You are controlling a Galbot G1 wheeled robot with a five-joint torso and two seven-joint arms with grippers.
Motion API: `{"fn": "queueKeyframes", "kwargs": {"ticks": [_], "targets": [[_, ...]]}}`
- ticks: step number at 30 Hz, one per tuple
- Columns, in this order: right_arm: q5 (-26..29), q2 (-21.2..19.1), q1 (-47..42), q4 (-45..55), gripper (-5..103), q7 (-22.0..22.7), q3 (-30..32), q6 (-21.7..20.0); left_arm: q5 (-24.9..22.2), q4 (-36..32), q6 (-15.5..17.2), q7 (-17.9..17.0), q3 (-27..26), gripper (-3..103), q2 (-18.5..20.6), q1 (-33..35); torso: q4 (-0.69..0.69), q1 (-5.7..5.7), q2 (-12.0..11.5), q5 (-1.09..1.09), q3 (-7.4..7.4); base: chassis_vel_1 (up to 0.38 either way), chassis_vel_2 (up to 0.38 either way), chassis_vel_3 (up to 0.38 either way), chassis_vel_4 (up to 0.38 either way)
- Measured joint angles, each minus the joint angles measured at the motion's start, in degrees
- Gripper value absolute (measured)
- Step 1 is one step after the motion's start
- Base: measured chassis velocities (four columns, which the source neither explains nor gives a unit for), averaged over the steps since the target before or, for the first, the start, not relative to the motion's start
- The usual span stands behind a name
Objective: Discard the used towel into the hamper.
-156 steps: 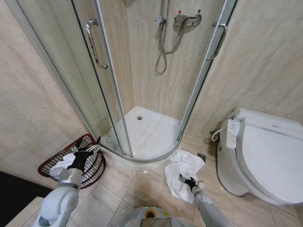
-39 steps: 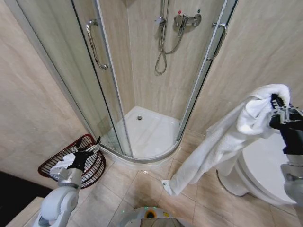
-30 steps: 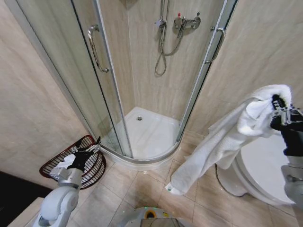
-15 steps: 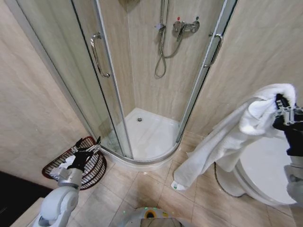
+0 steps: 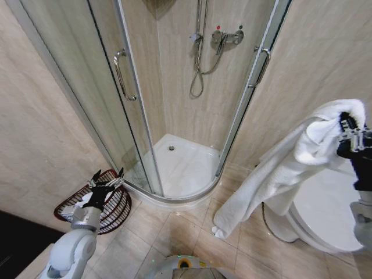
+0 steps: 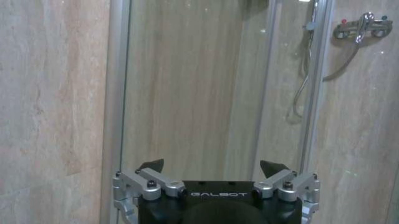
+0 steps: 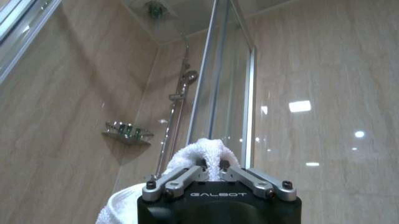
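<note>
Both arms are pale grey with rounded segments. The left gripper [image 5: 106, 180] and right gripper [image 5: 350, 128] have black bodies marked "GALBOT" in white, silver metal finger links with dark screws, and black fingertips [image 6: 151, 164]. A rounded grey base edge carries an orange mark.

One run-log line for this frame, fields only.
right gripper: raised, shut on towel | towel: hanging, lower end off floor | left gripper: open, above hamper | hamper: beside shower

Beige tiled floor [image 5: 174, 232], hamper [image 5: 110, 203] left, toilet [image 5: 319, 215] right, shower tray [image 5: 180, 163] between
</note>
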Motion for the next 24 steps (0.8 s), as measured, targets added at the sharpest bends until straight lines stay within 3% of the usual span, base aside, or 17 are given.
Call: {"fn": "queueKeyframes", "kwargs": {"ticks": [24], "targets": [[1.6, -1.1, -0.2, 0.6, 4, 0.2, 1.2, -0.4, 0.0, 0.0, 0.0, 0.0, 0.0, 100, 0.0, 0.0, 0.0, 2.93, 6.5, 0.0, 3.53, 0.0, 0.0, 0.0, 0.0]]}}
